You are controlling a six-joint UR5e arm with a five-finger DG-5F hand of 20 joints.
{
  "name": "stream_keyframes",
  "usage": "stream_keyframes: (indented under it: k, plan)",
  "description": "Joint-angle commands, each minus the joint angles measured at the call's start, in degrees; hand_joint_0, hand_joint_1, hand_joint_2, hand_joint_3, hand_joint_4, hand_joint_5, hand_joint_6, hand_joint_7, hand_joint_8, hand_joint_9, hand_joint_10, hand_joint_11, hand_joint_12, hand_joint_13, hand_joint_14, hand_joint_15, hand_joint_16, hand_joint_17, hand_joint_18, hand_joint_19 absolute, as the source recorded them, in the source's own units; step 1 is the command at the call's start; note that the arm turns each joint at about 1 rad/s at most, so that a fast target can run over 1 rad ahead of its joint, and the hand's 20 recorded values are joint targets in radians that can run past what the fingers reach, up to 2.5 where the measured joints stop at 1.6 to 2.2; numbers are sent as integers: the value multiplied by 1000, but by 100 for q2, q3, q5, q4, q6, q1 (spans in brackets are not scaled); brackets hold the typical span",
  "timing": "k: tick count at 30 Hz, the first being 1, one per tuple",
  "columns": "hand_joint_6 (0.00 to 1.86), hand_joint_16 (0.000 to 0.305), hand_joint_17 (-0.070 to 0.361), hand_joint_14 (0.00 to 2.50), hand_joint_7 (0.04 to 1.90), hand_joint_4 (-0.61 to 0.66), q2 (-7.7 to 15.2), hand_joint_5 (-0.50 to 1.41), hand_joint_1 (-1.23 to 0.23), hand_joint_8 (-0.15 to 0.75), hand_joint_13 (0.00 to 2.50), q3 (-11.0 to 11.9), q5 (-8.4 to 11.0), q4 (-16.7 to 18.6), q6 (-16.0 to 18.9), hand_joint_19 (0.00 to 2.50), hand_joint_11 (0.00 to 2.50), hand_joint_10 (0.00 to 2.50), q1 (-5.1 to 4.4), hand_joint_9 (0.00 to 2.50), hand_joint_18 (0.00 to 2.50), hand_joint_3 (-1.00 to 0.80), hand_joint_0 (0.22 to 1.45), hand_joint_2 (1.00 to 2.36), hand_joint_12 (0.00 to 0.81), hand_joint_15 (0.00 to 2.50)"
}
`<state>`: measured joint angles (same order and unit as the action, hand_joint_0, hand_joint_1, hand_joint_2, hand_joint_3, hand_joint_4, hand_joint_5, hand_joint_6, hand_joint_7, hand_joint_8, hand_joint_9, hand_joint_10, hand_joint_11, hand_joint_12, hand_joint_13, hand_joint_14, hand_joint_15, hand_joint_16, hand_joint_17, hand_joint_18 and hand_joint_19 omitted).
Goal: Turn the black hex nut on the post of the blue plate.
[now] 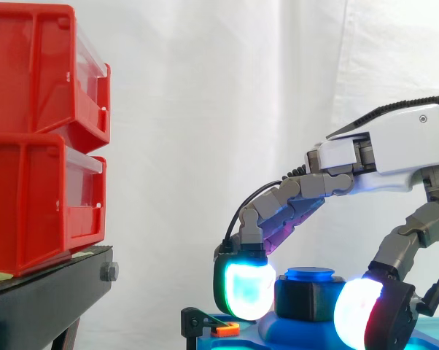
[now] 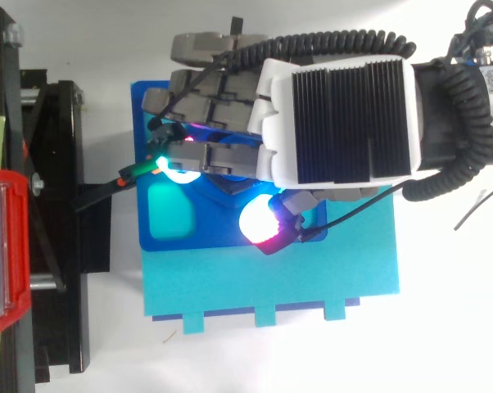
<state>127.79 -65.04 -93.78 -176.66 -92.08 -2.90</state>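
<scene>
Now the hand [image 1: 383,149] arches over the blue plate [image 2: 142,115], its fingers [image 1: 245,288] curled round the black hex nut [image 1: 307,299] on the post [image 1: 311,275]

The black hex nut [image 1: 305,299], matte and thick-walled, sits upright on the round blue post [image 1: 311,275], whose flat glossy top shows just above it. Nut and post stand on the dark blue flat plastic plate [image 2: 214,233], low and right of centre in the side view. From above, the plate lies flat, with a paler turquoise rounded recess [image 2: 171,211] in its left part.
</scene>
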Motion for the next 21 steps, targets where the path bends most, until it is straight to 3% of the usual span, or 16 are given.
stream_keyframes:
  k: [1, 21]
  plan:
    - [502, 50, 112, 1, 1119, 202, 0, -188, -798, 259, 432, -9, 0, 0, -21, 212, 37, 0, 0, 338, 410, -500, 525, 1000, 360, 67]
    - [501, 51, 115, 3, 1162, 198, 0, -180, -751, 265, 455, -9, -9, -9, -30, 215, 64, 2, 35, 375, 447, -500, 528, 1000, 360, 72]
